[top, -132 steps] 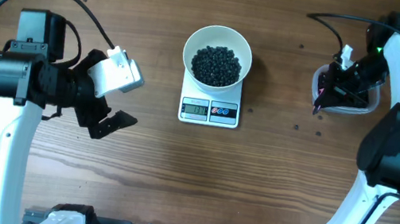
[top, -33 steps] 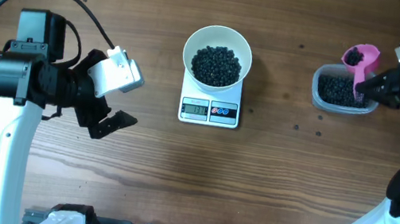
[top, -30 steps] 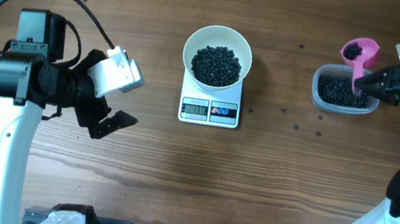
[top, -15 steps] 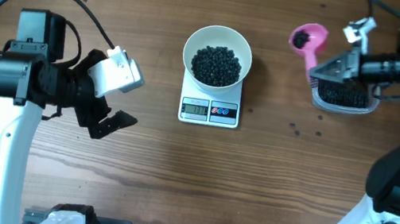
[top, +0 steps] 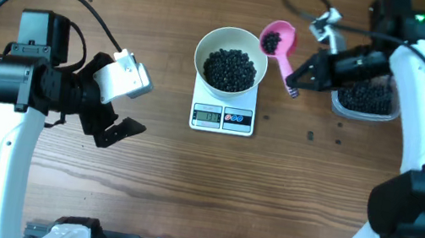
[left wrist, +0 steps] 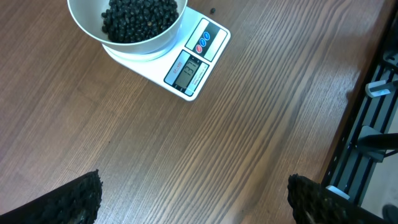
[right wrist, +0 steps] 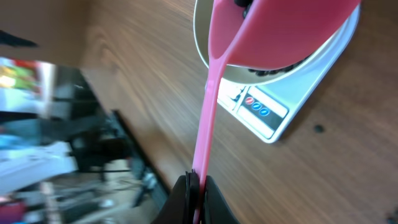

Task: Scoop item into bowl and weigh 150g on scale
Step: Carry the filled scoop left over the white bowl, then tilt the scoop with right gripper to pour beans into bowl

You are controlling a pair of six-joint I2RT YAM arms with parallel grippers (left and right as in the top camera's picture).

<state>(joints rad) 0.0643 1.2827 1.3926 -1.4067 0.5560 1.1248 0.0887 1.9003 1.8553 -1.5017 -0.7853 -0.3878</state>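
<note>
Overhead: beads heaped in bowl on scale, with a small load in the pink scoop at the right rim. Right gripper is clamped on the handle tip. Tip early and beads hit the worktop. Left gripper is wide apart, idle. Right wrist shows the pinch close up; left wrist misses the scoop.

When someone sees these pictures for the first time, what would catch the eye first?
The bright pink scoop, carrying a few black beads, is held by the shut right gripper just right of the white bowl. That bowl, heaped with beads, stands on the small white scale. The left gripper hangs open at far left.
</note>
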